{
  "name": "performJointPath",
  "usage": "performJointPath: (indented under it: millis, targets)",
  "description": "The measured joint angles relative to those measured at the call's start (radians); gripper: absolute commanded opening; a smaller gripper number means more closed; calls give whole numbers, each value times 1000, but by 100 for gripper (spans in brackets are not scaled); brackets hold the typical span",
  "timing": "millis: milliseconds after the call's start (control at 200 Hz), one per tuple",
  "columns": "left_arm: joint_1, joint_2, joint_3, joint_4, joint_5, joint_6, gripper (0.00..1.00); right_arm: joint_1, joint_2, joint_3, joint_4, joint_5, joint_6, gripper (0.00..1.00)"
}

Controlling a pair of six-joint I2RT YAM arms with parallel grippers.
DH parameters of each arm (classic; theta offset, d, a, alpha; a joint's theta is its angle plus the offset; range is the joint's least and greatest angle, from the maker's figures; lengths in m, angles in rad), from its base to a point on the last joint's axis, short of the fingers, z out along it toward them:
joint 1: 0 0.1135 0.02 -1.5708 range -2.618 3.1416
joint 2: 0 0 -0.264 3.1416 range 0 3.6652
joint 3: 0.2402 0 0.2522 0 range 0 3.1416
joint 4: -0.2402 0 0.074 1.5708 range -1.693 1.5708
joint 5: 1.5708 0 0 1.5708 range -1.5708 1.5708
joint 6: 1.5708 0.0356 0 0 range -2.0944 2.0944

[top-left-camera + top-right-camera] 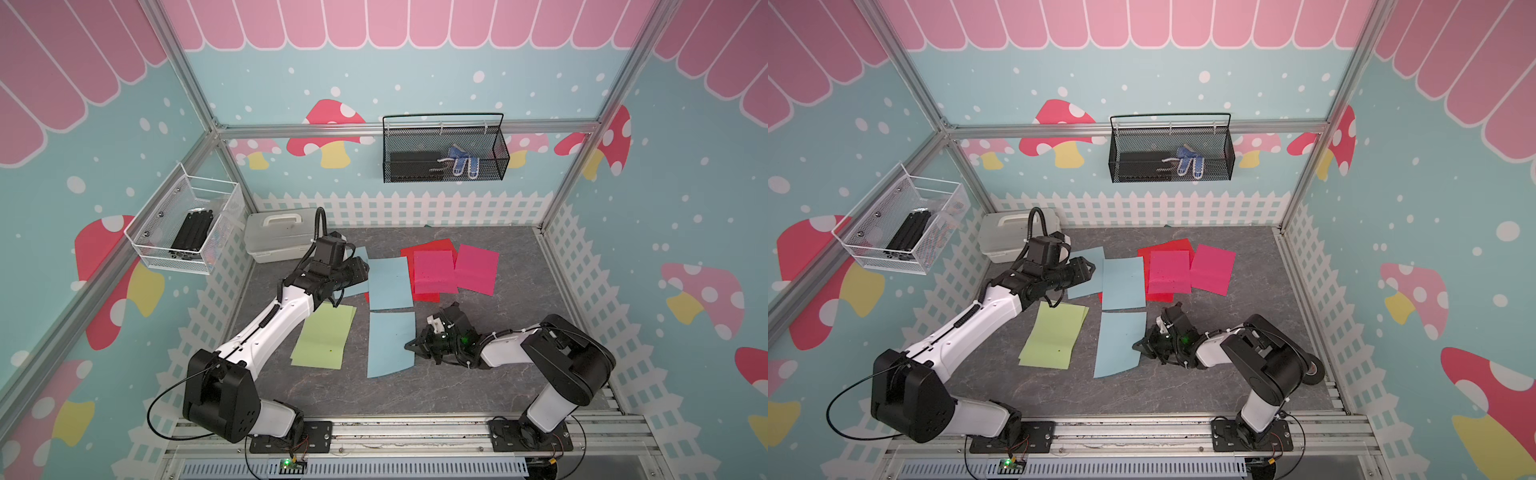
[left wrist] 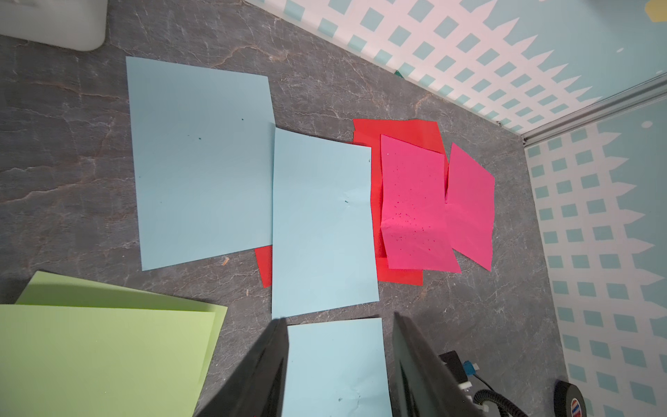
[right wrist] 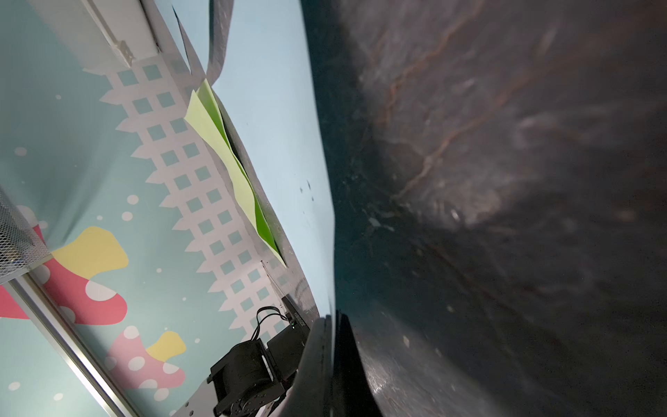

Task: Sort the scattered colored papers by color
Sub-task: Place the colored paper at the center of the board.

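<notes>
Closest to the top camera, front rail (image 1: 374,432) with both arm bases bolted on. Just beyond, on the grey table (image 1: 519,324), near blue paper (image 1: 390,343), its right edge pinched in the clenched right gripper (image 1: 410,347) and lifted a little, near edge bowed. From the right wrist, closed fingers (image 3: 315,361) meeting that blue edge, plus green papers (image 3: 231,169) seen edge-on past it; reds and pinks out of that view. Left of the near blue sheet in both top views, the same green papers as two sheets stacked slightly askew. Farther back, middle blue paper (image 1: 390,282), short edge almost meeting the near one. Over its left side, left gripper (image 1: 365,271), hovering. From the left wrist, jaws parted with nothing between them, and far blue paper (image 2: 202,162) laid out whole, edge to edge with the middle sheet; in both top views mostly hidden under that arm. Right of the blues, red papers (image 1: 428,246) beneath one of two magenta papers (image 1: 434,272), the second just beside and overlapping. Red corner (image 2: 265,263) poking from under the middle blue sheet, plain from the left wrist, a mere sliver from above. White box (image 1: 278,235) at the back left corner. Tape roll (image 1: 1312,370) behind the right arm in a top view, also caught by the left wrist camera.
</notes>
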Motion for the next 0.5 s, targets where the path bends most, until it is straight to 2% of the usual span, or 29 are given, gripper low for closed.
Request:
performJointPath:
  millis: [110,270,500]
  targets:
    - [1,0,-1,2,0,0,50,6,12,-1,19,-1,11,17]
    - [6,0,-9,6,2,-4,50,9,12,-14,33,0,27,36]
    - [7,0,-13,12,9,-8,50,16,0,-27,40,3,34,41]
